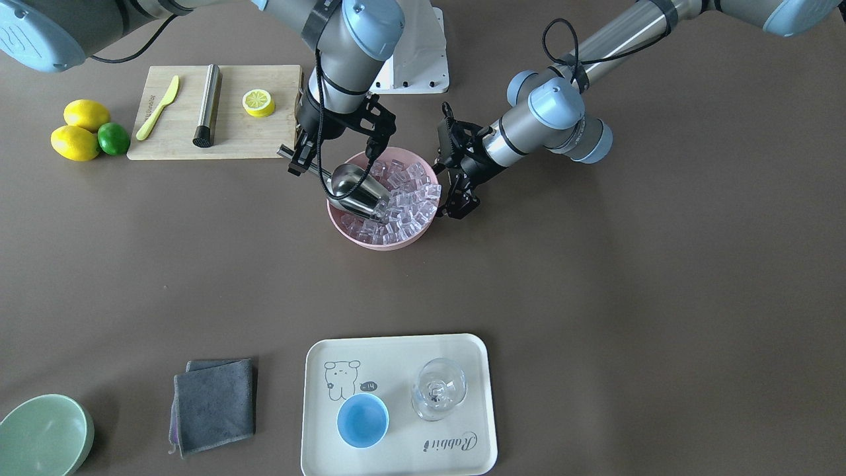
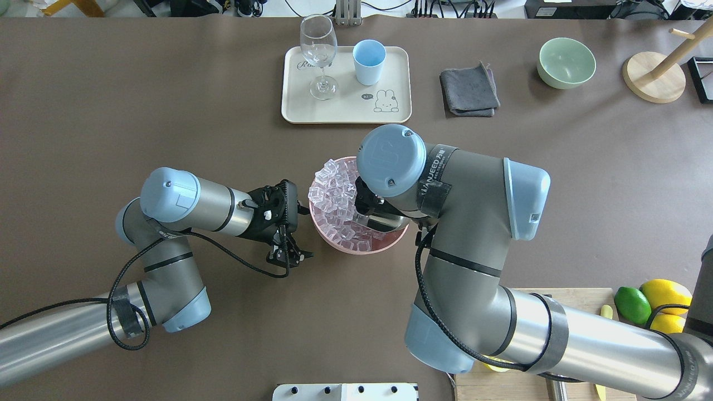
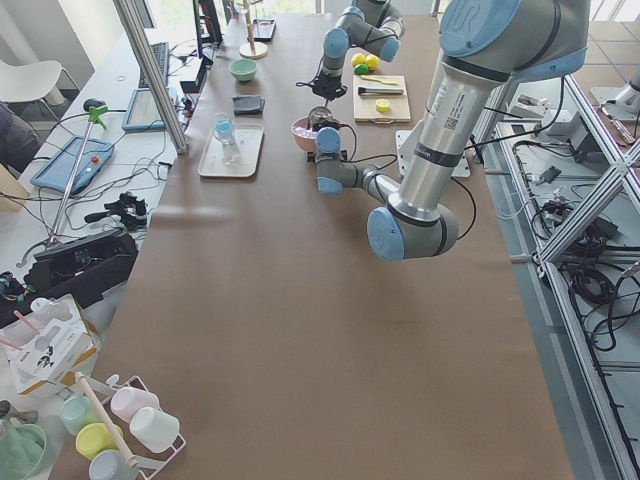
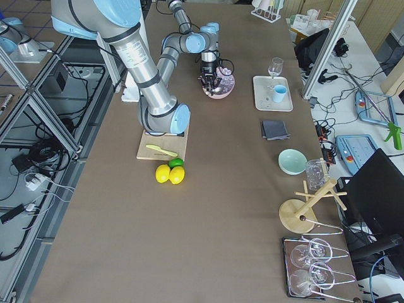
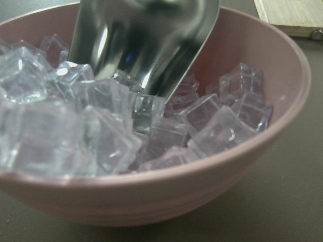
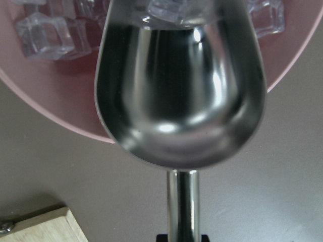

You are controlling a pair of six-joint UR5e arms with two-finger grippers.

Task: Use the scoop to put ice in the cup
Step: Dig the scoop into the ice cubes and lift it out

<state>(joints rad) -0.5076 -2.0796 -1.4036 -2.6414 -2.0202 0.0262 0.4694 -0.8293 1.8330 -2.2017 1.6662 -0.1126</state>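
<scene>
Now | right hand (image 1: 299,157) grips scoop (image 1: 357,190) handle | tip in ice (image 1: 413,198)

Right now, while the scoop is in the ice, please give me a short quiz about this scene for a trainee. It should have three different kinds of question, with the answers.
1. True or false: the mouth of the scoop is among the ice in the pink bowl.
2. What stands on the tray beside the cup? A) a lemon B) a clear stemmed glass C) a grey cloth
3. Which gripper holds the scoop's handle?

Key:
1. True.
2. B.
3. The right gripper, shut on the handle. The left gripper is open beside the bowl and holds nothing.
</scene>
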